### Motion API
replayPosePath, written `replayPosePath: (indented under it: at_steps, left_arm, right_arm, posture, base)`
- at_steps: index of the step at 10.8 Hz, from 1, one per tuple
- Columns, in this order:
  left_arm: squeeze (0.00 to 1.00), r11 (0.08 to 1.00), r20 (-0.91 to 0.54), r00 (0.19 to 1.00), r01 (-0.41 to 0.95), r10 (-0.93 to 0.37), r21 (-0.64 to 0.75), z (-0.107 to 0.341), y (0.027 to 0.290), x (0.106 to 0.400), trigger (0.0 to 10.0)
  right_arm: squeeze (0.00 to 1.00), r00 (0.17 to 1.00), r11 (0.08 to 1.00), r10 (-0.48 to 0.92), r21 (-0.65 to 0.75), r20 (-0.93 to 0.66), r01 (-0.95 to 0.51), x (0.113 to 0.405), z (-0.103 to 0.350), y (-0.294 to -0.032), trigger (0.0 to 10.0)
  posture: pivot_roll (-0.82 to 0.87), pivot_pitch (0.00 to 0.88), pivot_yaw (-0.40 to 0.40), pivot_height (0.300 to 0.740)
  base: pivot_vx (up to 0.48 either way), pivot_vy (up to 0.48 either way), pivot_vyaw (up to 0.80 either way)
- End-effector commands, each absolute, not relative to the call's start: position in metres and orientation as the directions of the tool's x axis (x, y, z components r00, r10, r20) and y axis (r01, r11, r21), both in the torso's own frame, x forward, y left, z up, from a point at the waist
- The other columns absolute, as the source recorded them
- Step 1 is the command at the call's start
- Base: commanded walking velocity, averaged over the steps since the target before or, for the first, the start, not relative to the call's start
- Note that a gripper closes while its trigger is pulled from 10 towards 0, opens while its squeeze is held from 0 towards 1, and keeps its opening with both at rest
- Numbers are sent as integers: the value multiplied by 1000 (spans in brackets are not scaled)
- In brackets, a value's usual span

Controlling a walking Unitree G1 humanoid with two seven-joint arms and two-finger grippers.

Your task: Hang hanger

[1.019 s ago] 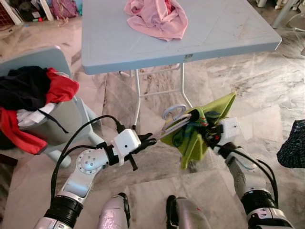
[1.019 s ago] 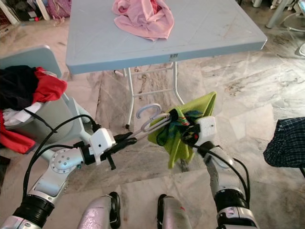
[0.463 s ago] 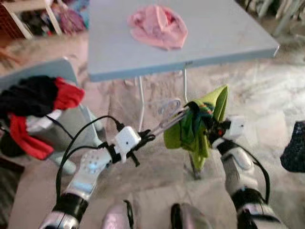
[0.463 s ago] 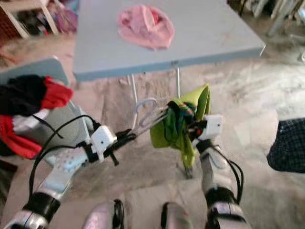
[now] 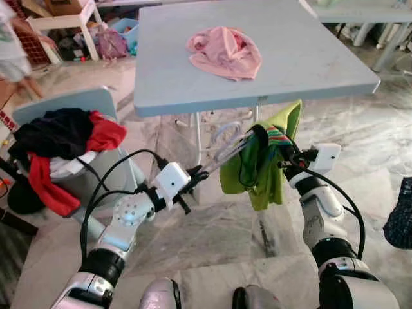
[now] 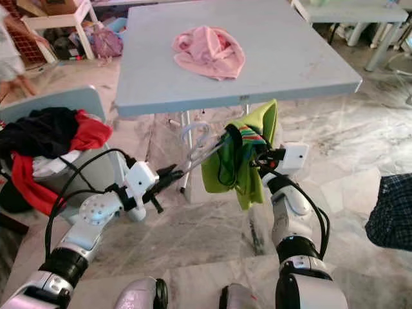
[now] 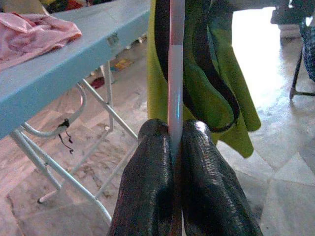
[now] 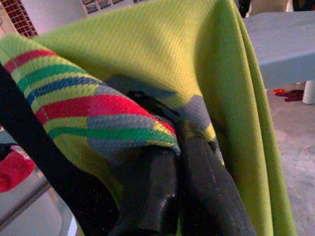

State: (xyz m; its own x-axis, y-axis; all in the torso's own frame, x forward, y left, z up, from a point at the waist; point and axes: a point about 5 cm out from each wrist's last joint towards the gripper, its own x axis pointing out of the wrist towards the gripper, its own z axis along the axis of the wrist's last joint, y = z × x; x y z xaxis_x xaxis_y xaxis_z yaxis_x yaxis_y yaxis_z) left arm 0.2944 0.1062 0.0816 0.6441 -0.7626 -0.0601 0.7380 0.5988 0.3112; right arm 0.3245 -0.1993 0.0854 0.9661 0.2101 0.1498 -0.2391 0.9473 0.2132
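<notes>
Before the blue table (image 5: pixel 309 58), its edge label unreadable, the left gripper (image 7: pixel 172 147) pinches the hanger (image 5: pixel 225 145) while the right gripper (image 5: pixel 283 162), at three o'clock, seemingly clamps the green shirt (image 5: pixel 270 174).

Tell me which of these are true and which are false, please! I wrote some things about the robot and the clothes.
1. The left pincer is shut on the hanger. True.
2. The green shirt lies flat on the table. False: it hangs on the hanger, held up in front of the table.
3. A pink cloth lies on the table. True.
4. The right pincer is open and far from the shirt. False: its fingers are closed in the green shirt's fabric.
5. Red and black clothes are piled on the robot's left. True.
</notes>
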Motion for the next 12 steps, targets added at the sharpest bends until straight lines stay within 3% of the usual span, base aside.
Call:
replayPosePath:
  at_steps: [1,2,4,5,8,9,10,11,12]
  left_arm:
    - [0,618,-6,656,714,-755,329,91,106,299,0]
    - [0,609,-6,647,720,-762,334,92,105,297,0]
    - [0,552,-170,622,767,-764,327,68,113,284,0]
    - [0,584,-237,649,757,-723,293,54,124,279,0]
    - [0,523,-218,570,818,-792,239,47,120,254,0]
    - [0,539,-187,584,807,-790,240,50,119,254,0]
    - [0,612,-125,660,740,-741,279,56,123,255,0]
    - [0,768,-30,810,567,-586,298,60,137,259,0]
    - [0,867,27,891,434,-454,244,60,146,257,0]
  right_arm:
    - [0,968,956,179,200,178,-214,328,92,-202,0]
    - [0,969,963,152,192,196,-190,331,97,-205,0]
    - [0,953,977,66,177,294,-123,342,126,-213,0]
    - [0,937,981,17,175,348,-83,349,144,-217,0]
    - [0,923,985,-148,132,356,107,363,169,-227,0]
    - [0,929,981,-190,88,318,170,363,164,-230,0]
    - [0,926,969,-240,14,292,247,359,157,-237,0]
    - [0,928,954,-277,-43,247,296,351,144,-250,0]
    - [0,935,948,-284,-86,215,308,342,132,-260,0]
  posture:
    - [14,12,31,740]
    - [15,19,31,740]
    - [20,43,34,740]
    - [19,47,33,740]
    - [24,46,27,740]
    - [31,51,21,740]
    - [32,53,19,740]
    - [36,51,19,740]
    - [39,51,19,740]
  base:
    - [0,0,0]
    - [0,0,0]
    - [0,0,0]
    - [0,0,0]
    - [0,0,0]
    - [0,0,0]
    - [0,0,0]
    - [0,0,0]
    - [0,0,0]
